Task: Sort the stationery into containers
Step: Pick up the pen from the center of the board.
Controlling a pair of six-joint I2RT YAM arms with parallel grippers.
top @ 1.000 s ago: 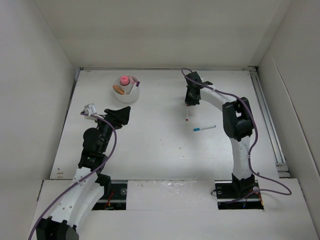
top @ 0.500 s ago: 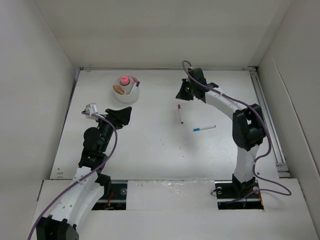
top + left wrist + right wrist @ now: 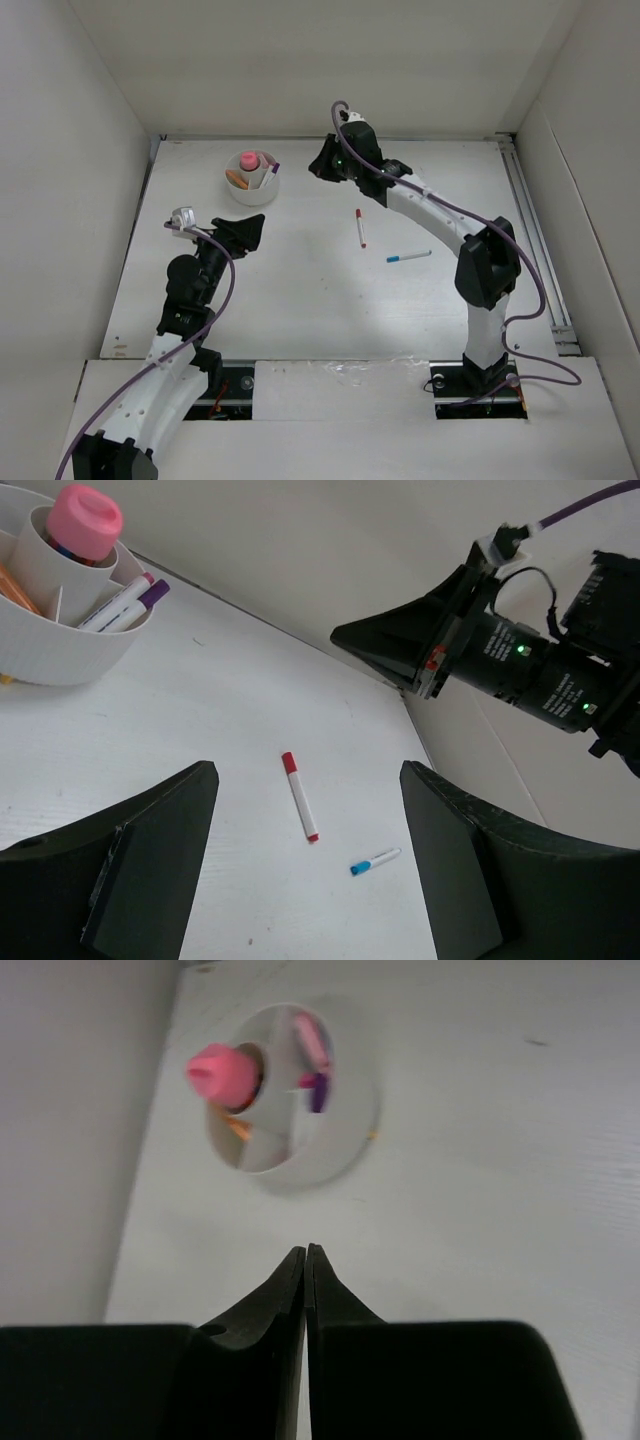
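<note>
Since the earlier frame the right arm has swung up and left toward the back of the table [image 3: 300, 290], and the red-capped pen [image 3: 360, 228] that hung from it now lies flat on the surface, well in front of the right gripper [image 3: 322, 166]. That gripper is pinched fully together with nothing between its fingers; its wrist view looks down on the divided white bowl [image 3: 256, 199], which holds the pink-topped stubby item [image 3: 248, 160], an orange piece [image 3: 237, 180] and a purple-capped pen [image 3: 125, 602]. A blue-capped pen [image 3: 408, 256] rests near the red one, the two apart and both well away from the bowl. The left gripper [image 3: 250, 225] hovers with its jaws spread and empty, just on the near side of the bowl. The carry looks to have failed, so the sensible move is to go back for the red-capped pen: spread the jaws first, turn the wrist so the fingers straddle the barrel crosswise near its middle, come down until the tips almost touch the table, and close firmly before lifting, since a thin round barrel rolls or slips from a shallow pinch
</note>
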